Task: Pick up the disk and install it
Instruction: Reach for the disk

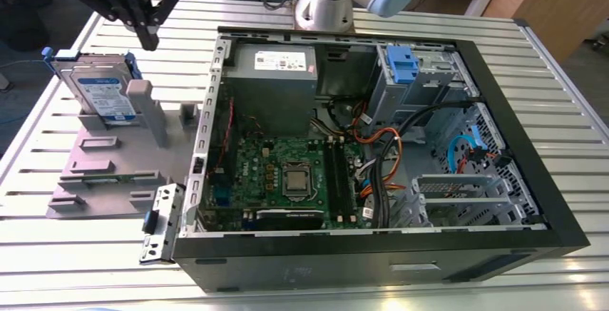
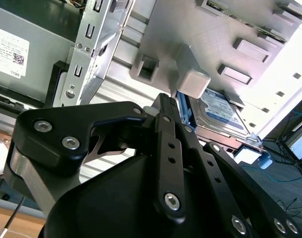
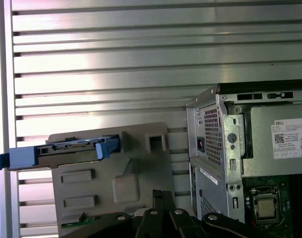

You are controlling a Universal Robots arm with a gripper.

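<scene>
We log the disk (image 1: 103,95) standing on edge in the grey holder (image 1: 114,175), left of frame in the exterior view, on the slatted desk (image 1: 57,254) beside the open computer case (image 1: 381,268). The fingers (image 1: 148,34) hang at upper left, apart from the disk, pressed together and gripping nothing.

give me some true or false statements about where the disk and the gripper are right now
1. The disk stands on edge in a grey holder. True.
2. The gripper is clamped on the disk. False: it hangs apart from the disk, fingers shut on nothing.
3. The computer case lies open, with its motherboard showing. True.
4. The disk sits in a bay inside the case. False: it is outside the case, toward the exterior view's left.
</scene>
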